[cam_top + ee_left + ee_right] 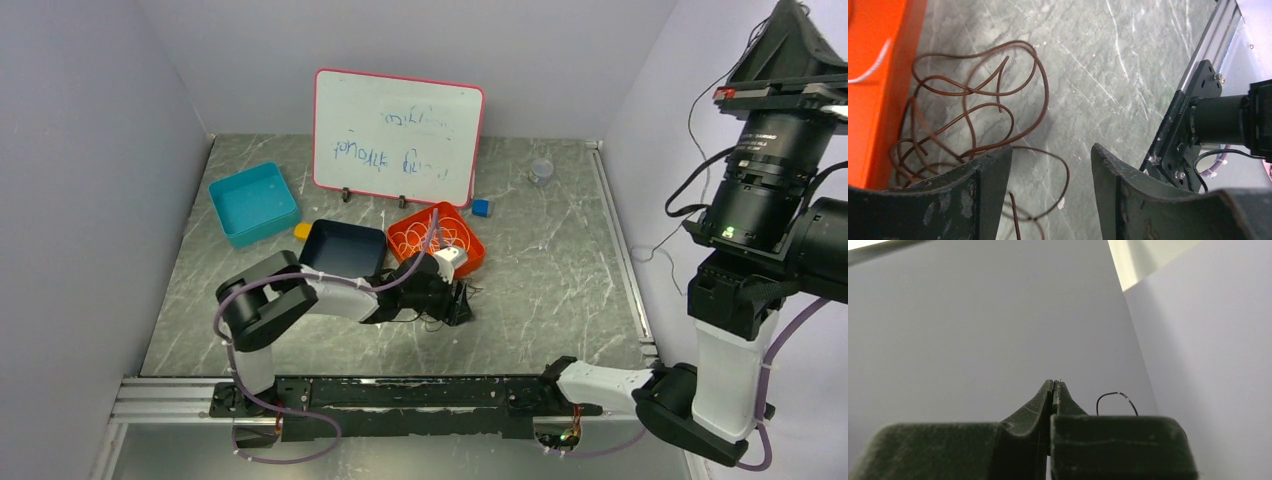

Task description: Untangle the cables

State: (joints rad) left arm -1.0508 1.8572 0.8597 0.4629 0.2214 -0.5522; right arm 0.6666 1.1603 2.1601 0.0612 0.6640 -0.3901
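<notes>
A dark brown cable (973, 102) lies in tangled loops on the marble table, beside the orange tray (875, 75). My left gripper (1050, 162) is open just above the table; one loop of the brown cable lies between its fingers, untouched. In the top view the left gripper (460, 302) sits just in front of the orange tray (402, 226), which holds curly white cables (450, 238). My right gripper (1054, 386) is shut on a thin black wire, facing a bare grey wall; a loop of the wire shows behind it.
A dark blue tray (345, 248) and a teal tray (253, 203) stand to the left. A whiteboard (397, 135) leans at the back. A blue cube (482, 208), a yellow block (302, 231) and a clear cup (541, 170) lie around. The arm rail (1198, 85) is close.
</notes>
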